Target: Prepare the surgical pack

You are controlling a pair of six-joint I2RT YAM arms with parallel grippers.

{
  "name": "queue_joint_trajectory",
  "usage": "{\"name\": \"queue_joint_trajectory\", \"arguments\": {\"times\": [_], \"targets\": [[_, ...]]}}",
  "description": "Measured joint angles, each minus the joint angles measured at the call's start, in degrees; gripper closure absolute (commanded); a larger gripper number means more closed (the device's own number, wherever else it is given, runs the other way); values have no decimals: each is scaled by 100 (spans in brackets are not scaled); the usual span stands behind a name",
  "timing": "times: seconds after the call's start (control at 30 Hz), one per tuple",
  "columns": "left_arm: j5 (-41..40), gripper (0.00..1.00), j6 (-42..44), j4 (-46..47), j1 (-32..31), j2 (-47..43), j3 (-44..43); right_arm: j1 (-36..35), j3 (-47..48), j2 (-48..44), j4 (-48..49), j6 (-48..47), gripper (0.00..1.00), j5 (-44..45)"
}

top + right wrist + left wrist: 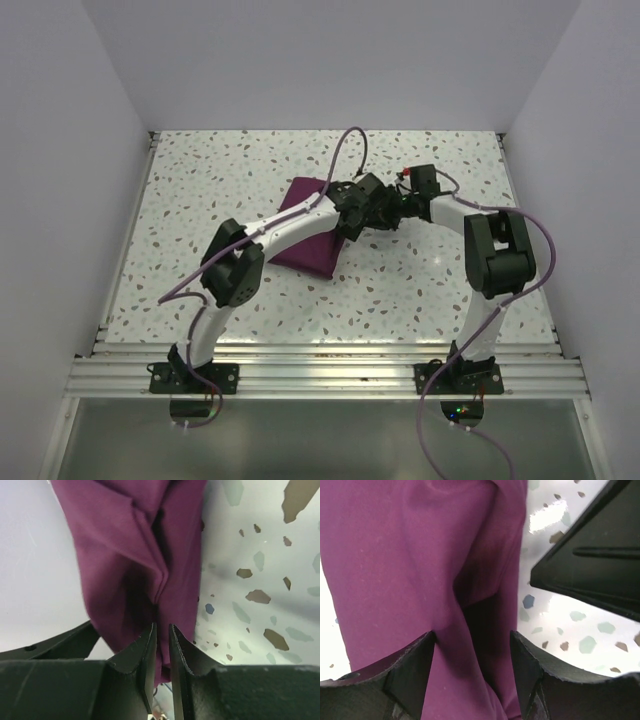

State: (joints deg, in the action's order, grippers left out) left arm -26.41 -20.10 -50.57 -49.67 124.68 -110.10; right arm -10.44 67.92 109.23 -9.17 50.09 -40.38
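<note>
The surgical pack is a deep purple-maroon cloth folded into a flat bundle in the middle of the table. My left arm reaches across it. My left gripper is at the pack's right edge, and in the left wrist view its jaws stand wide apart with the cloth running between them. My right gripper meets it from the right. In the right wrist view its jaws are nearly closed and are in front of the cloth.
The speckled white table is walled by white panels at the back and sides. An aluminium rail runs along the near edge. The right gripper's black body hangs close beside my left fingers.
</note>
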Motion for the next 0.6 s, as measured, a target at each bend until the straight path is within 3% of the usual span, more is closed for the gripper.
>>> {"name": "queue_joint_trajectory", "arguments": {"times": [0.1,0.4,0.53,0.6], "targets": [[-129,38,22,-57,44,105,-153,0,2,175,129,127,82,-74],[-98,86,35,-90,315,122,-273,-63,317,396,428,420,85,-236],[83,98,92,-83,365,122,-271,-186,466,573,586,566,88,-267],[160,100,127,-74,365,120,-267,-264,518,682,636,638,89,-264]]}}
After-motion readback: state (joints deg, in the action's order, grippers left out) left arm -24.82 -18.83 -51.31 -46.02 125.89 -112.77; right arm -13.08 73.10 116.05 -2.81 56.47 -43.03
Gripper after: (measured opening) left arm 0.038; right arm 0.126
